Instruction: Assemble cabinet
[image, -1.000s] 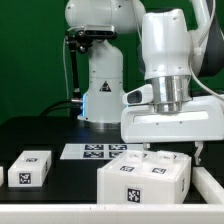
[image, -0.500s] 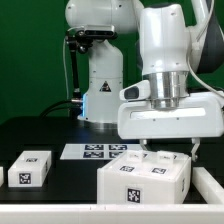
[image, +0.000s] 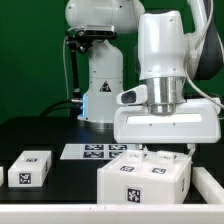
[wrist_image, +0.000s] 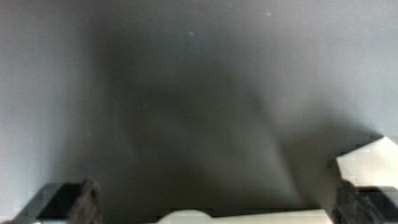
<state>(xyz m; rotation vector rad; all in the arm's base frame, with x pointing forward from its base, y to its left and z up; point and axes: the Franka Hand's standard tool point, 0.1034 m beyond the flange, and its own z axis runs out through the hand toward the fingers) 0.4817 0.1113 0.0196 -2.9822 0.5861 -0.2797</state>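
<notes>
The cabinet body (image: 145, 178), a large white box with black-and-white tags, stands on the black table at the front right of the exterior view. My gripper (image: 168, 150) is behind the box, its fingers reaching down past the box's back top edge. In the wrist view the gripper (wrist_image: 214, 205) is open and holds nothing. Its dark fingers (wrist_image: 68, 200) stand wide apart over the dark table. A white corner (wrist_image: 374, 160) and a white edge (wrist_image: 187, 216) show near the fingers; I cannot tell which parts they are.
A small white tagged block (image: 30, 168) lies at the exterior view's front left. The marker board (image: 95, 151) lies flat behind the cabinet body. The robot base (image: 100, 90) stands at the back.
The gripper hand has shifted a little toward the exterior view's left behind the cabinet body. The parts on the table have not moved.
</notes>
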